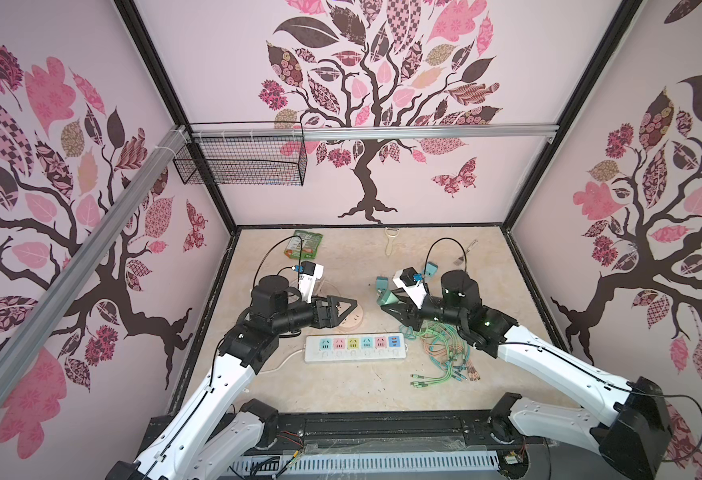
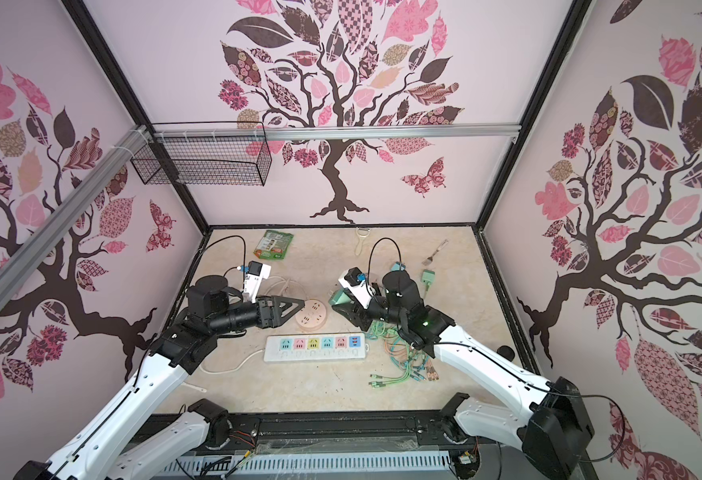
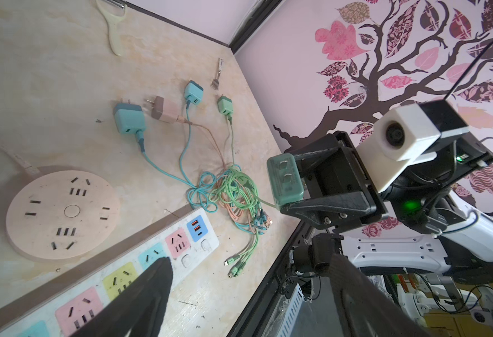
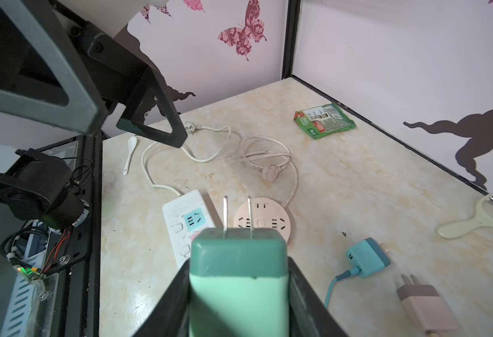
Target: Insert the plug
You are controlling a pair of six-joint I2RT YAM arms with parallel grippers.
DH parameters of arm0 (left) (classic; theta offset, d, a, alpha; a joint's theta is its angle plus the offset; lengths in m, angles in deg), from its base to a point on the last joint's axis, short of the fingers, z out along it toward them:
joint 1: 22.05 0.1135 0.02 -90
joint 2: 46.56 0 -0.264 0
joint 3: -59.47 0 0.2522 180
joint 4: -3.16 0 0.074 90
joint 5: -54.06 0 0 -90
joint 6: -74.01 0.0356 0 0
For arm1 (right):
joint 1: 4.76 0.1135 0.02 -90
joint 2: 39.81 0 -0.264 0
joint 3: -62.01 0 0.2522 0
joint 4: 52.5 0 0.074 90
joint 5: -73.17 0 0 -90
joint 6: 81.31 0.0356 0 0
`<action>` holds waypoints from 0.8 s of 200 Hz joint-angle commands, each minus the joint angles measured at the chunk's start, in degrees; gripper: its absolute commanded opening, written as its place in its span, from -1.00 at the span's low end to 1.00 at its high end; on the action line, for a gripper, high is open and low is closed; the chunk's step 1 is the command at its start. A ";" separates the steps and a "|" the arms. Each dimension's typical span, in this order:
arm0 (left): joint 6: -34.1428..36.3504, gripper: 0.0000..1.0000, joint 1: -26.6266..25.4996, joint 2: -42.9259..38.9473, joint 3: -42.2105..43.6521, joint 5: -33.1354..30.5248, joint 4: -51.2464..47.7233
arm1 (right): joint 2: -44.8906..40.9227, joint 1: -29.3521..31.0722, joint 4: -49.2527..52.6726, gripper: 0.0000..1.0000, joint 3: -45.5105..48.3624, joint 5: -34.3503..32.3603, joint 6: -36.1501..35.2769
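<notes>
Plug [image 4: 238,253] between right gripper [image 4: 238,271] fingers [image 4: 305,303]

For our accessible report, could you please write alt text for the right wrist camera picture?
The right gripper holds a green charger plug, its two prongs pointing over the beige table toward a round socket hub and a white power strip. The left gripper hangs open above; a blue charger, a pink charger and a snack packet lie nearby.

left gripper [image 1: 351,303] jaws spread (empty) | right gripper [image 3: 290,181] clamped on plug [image 4: 238,262] | grippers facing
</notes>
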 commanded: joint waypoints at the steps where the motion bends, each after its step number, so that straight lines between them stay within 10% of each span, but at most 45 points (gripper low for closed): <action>1: -0.83 0.71 -0.35 0.18 -0.41 3.09 2.13 | -1.07 1.70 -0.79 -0.53 -0.94 0.38 -1.06; 160: -0.48 0.36 -5.32 7.23 -2.43 6.23 2.79 | 1.36 7.03 0.91 -0.53 -2.63 -3.27 -4.13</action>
